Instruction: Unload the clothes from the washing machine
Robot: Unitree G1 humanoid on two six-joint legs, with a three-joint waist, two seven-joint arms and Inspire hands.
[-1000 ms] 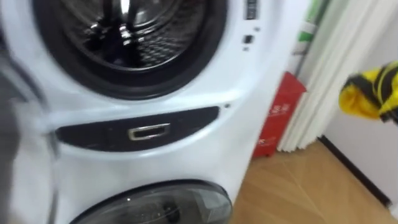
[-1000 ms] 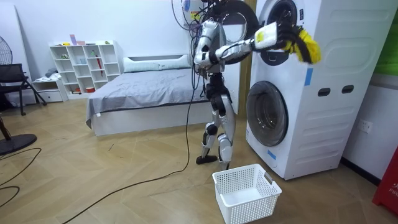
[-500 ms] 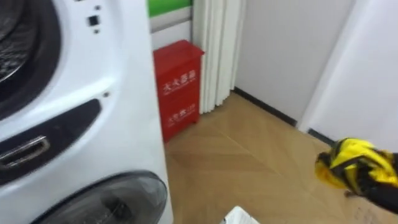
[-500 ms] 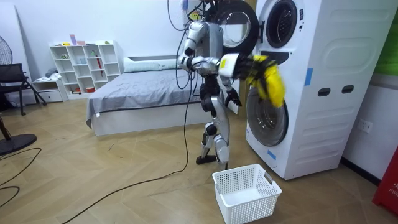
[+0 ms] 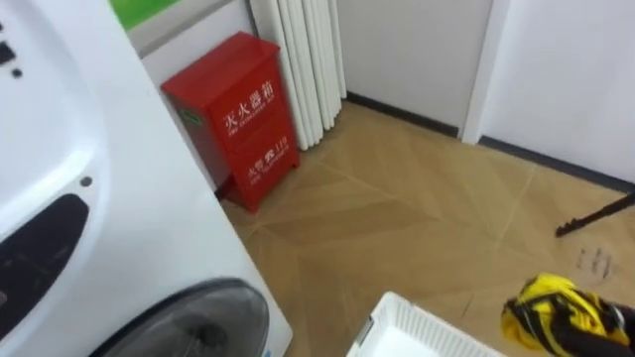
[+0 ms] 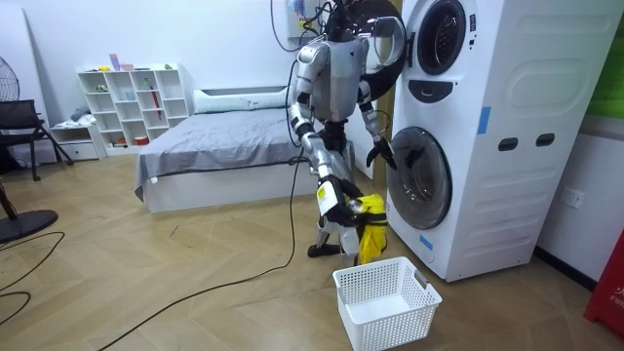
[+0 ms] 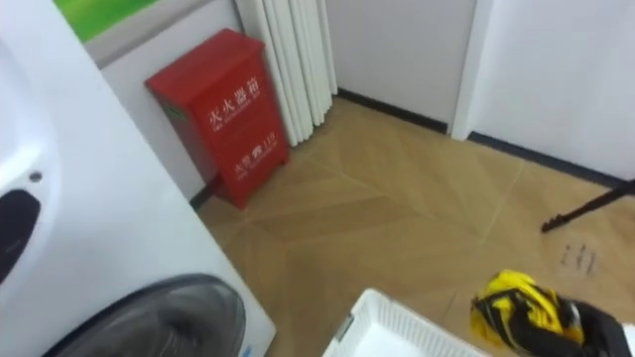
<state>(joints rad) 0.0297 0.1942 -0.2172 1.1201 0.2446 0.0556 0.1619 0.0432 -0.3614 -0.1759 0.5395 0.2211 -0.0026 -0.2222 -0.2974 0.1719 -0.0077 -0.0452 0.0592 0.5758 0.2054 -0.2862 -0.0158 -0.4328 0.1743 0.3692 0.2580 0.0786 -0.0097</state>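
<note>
Left eye view: the robot's right hand (image 5: 619, 323) is curled tight round a bunched yellow garment (image 5: 558, 315), with the corner of a white basket (image 5: 397, 322) just to the hand's left on the wood floor. The drop looks best held back until the hand is over the basket's middle and low. Right eye view: the same clasp, with a red cabinet (image 7: 223, 114) well ahead and left of the hand, beside the washing machine (image 7: 60, 198). Room view: this adds the whole basket, which sits below the hand, with the garment dangling just above its rim. It also shows the left hand (image 6: 378, 153) hanging higher up, near the lower machine's door. That hand is open.
</note>
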